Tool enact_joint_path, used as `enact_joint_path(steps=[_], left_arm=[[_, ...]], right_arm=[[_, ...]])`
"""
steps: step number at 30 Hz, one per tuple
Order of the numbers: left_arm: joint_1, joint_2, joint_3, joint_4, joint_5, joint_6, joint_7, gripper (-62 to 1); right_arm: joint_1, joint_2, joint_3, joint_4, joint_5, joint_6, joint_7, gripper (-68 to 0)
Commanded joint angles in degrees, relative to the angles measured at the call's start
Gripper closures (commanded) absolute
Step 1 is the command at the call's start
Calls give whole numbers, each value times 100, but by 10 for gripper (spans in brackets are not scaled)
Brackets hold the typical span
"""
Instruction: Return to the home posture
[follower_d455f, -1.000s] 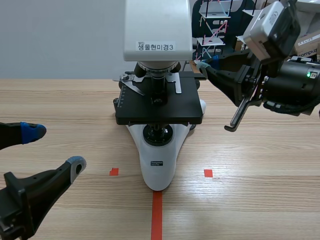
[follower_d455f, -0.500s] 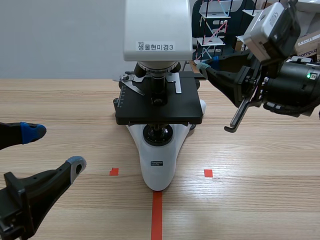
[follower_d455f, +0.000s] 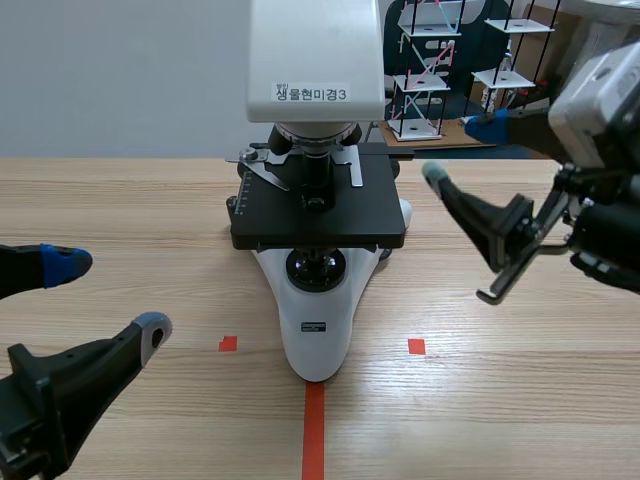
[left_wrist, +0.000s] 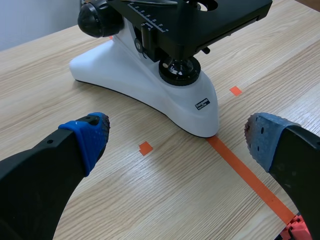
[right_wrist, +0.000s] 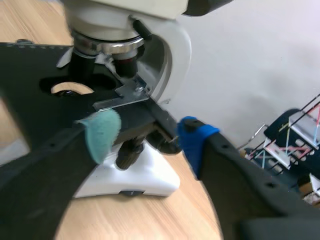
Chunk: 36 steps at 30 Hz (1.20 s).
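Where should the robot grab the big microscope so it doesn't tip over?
On the microscope, probably the curved white arm behind the stage. It is a narrow upright column the jaws could close across; the base is wide and sloped. Come from the robot's right, where the right wrist view shows that arm uncovered.

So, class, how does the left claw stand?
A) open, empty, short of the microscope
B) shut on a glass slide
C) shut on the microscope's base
A: the left claw has its fingers wide apart, only table between them; the microscope stands ahead of it, untouched.
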Motion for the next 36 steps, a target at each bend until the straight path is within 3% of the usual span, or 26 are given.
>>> enact_joint_path(steps=[1, 6, 10, 12, 15, 19, 36], left_arm=[[0, 15, -4, 61, -33, -7, -74, -568], [0, 15, -4, 61, -33, -7, -74, -568], [0, 15, -4, 61, -33, -7, -74, -568], [0, 15, -4, 61, -33, -7, -74, -568], [0, 15, -4, 61, -33, -7, -74, -568], [0, 13, -4, 61, -33, -7, -74, -568], [-2, 15, -4, 61, -33, -7, -76, -568]], right_arm=[[-245, 42, 70, 223, 87, -76, 70, -420], [-1237, 39, 304, 675, 131, -350, 33, -570], [-1921, 42, 511, 1054, 131, -348, -278, -609], [-2225, 42, 623, 1241, 216, -348, -525, -609], [-2621, 39, 809, 1427, 841, -345, -914, -609], [-2839, 39, 929, 1464, 1239, -339, -898, -609], [-2881, 39, 929, 1464, 1362, -343, -833, -608]])
